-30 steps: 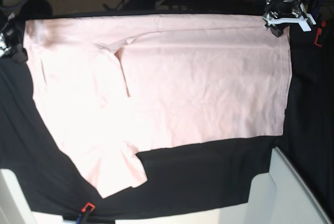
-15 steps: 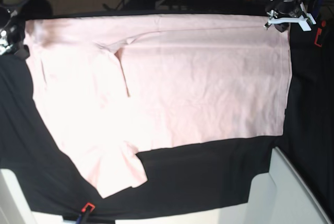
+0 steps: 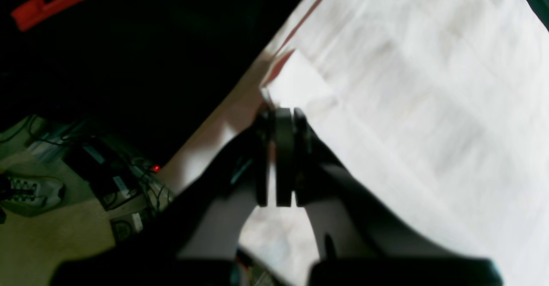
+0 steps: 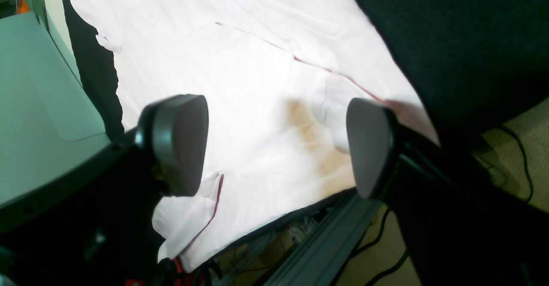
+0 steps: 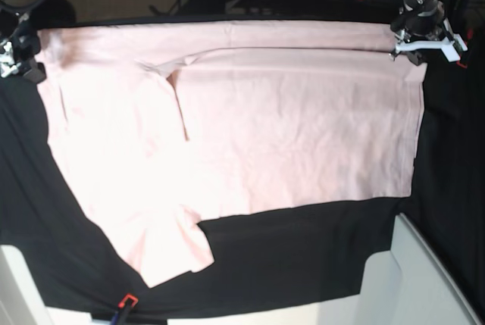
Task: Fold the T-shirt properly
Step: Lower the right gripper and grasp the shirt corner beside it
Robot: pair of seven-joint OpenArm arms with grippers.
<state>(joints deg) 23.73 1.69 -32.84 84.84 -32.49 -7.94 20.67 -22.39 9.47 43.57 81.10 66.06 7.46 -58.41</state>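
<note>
bright overhead light washes the t-shirt (image 5: 288,128) almost white in both wrist views. the left wrist view is smeared with motion blur, its dark areas murky. the base view bends at its edges, fairly sharp.

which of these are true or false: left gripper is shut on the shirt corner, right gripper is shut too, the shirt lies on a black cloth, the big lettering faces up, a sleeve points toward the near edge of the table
1. The left gripper is shut on a corner of the T-shirt. True.
2. The right gripper is shut as well. False: its jaws stand wide apart above the shirt's edge, holding nothing.
3. The shirt lies on a black table cloth. True.
4. The big lettering faces up. False: only plain pale pink fabric shows in every view.
5. A sleeve points toward the near edge of the table. True, as the base view shows it.
</note>
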